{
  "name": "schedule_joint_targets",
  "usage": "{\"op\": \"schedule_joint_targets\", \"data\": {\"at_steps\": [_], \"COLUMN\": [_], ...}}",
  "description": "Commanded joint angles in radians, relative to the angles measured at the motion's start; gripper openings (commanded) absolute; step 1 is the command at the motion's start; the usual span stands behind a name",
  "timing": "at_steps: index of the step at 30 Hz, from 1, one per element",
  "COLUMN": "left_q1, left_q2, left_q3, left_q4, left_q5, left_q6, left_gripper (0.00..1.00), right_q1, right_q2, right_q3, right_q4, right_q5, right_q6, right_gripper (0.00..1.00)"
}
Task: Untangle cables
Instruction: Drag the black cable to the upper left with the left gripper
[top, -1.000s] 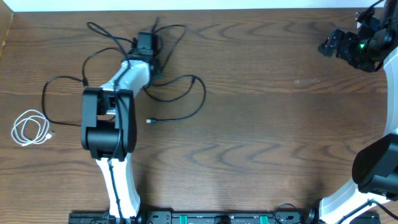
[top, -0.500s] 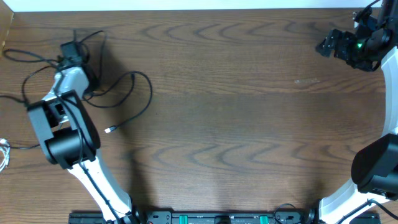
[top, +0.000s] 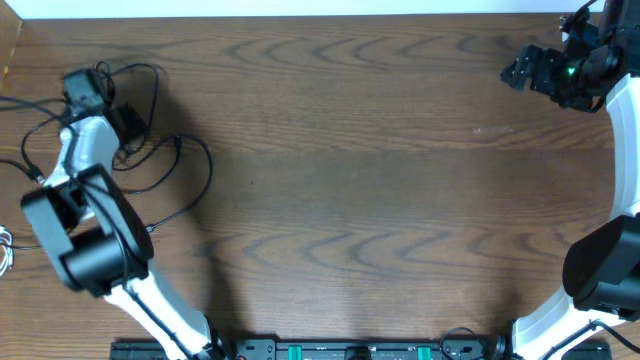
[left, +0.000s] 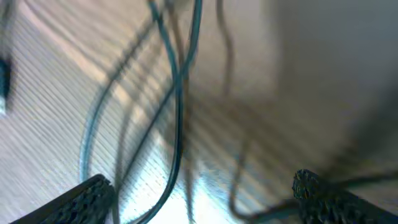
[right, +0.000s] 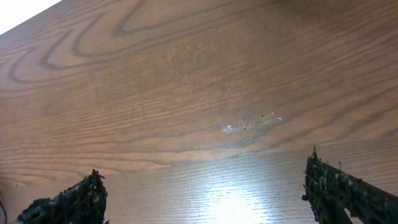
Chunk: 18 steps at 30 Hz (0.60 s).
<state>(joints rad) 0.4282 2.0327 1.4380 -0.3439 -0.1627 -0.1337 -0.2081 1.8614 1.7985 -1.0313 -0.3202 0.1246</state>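
A: Two grippers, status?
B: Fingers of the left gripper (left: 199, 186) are spread wide, gripping nothing. The black cables (left: 179, 124) run loose between them, view blurred. The right gripper (right: 202, 180) is also wide open and empty, above the tabletop (top: 380, 200) near its far right corner.
A: Cables where?
B: Black ones tangled at far left corner, loops trailing toward the middle. The white cable (top: 4, 248) barely shows at the left edge.

The left gripper (top: 85, 85) has swung across the table (top: 380, 200) to its far-left corner, dragging the black cables (top: 208, 170) along. Its jaws now stand apart. The white cable (top: 4, 250) sits almost off the left edge.
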Motion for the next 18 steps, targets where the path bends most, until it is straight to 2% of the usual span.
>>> {"op": "schedule_joint_targets", "data": {"at_steps": [1,5,7,12,18], "left_q1": [0.000,0.000,-0.005,-0.031,-0.043], "left_q2": [-0.163,-0.265,-0.329,-0.432,-0.473], "left_q3": [0.008,0.008,0.008,0.008,0.008], "left_q4": [-0.005,-0.031,-0.074,-0.196,-0.279], "left_q5": [0.154,0.290,0.372,0.396,0.398], "left_q6": [0.009,0.011,0.051,0.050,0.050], "left_gripper": [0.93,0.94,0.93,0.93,0.94], "right_q1": [0.007,0.007,0.007,0.007,0.007], "right_q2": [-0.023,-0.023,-0.023,-0.023,-0.023], "right_q3": [0.019,0.019,0.019,0.019,0.019], "right_q4": [-0.003,-0.009,-0.010,-0.009,-0.010], "right_q5": [0.005,0.004,0.004,0.004,0.004], "right_q6": [-0.010,-0.010,-0.010,-0.010,-0.010], "right_gripper": [0.99,0.99,0.99,0.99,0.99]}}
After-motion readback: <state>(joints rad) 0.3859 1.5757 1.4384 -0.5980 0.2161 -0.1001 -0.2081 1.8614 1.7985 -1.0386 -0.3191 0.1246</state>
